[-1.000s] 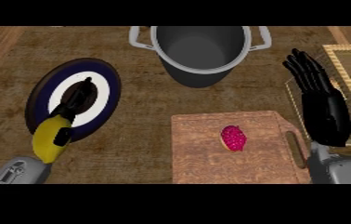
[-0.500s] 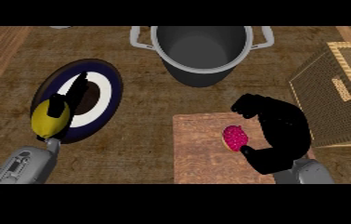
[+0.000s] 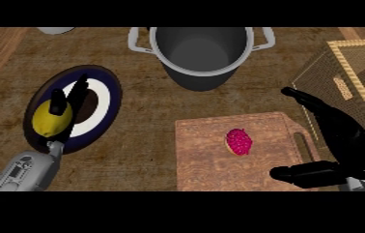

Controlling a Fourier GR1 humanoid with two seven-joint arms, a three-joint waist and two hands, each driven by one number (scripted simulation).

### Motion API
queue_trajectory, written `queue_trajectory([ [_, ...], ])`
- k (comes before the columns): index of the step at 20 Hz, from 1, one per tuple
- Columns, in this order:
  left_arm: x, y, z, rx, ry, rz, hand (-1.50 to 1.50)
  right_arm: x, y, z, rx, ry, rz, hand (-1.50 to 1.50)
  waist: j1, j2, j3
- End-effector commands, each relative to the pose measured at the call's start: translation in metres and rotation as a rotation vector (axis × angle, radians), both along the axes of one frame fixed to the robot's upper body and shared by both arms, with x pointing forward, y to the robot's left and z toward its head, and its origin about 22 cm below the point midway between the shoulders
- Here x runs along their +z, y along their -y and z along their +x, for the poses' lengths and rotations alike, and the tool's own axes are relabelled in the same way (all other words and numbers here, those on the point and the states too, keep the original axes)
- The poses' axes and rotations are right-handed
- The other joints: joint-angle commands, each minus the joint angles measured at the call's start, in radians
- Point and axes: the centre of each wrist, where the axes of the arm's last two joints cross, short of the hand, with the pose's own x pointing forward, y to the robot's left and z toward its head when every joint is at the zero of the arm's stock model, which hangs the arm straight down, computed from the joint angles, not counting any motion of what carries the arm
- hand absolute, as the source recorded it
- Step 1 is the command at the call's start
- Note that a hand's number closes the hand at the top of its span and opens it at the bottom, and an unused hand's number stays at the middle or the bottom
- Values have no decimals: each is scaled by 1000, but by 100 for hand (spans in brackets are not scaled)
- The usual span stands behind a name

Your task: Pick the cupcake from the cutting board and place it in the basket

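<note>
**Right hand spread beside the cupcake on the board**

The robot's black right hand (image 3: 341, 139) hangs over the right end of the brown wooden cutting board (image 3: 206, 167), fingers and thumb spread wide apart and holding nothing. One long finger stretches up and away toward the far side, its tip above the board's far right corner; the thumb (image 3: 303, 171) juts out low toward the left, over the board's near right part.

The small pink-topped cupcake (image 3: 239, 141) lies on the board just to the left of that hand, in the gap between finger and thumb but apart from both. Nothing touches it.

Right behind the hand, on its far right side, sits the tan woven basket (image 3: 342, 77), only partly in view at the edge.

Farther off, beyond the board and to the hand's left, stands a big grey metal pot with two side handles (image 3: 202, 53).

Well away on the other side, the left hand (image 3: 63, 112) rests over a dark blue and white round plate (image 3: 103, 99) with something yellow (image 3: 49, 122) against it; I can't tell how its fingers sit.
</note>
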Motion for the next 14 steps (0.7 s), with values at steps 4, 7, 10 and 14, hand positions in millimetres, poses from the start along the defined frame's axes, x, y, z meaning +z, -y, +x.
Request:
queue_trajectory([
  [4,-2,1,-1,12,-9,2,0,69,61,-5,29,-84,-610,-150,-5,1,-1],
  [7,2,10,-6,-5,-13,-1,0,92,63,-8,163,-183,-718,-150,12,0,0],
  [10,24,-6,7,-25,-12,5,0,112,81,-6,216,-205,-713,-150,14,4,2],
  [14,8,8,4,-18,6,-2,0,104,66,-15,252,-240,-730,-150,16,5,2],
])
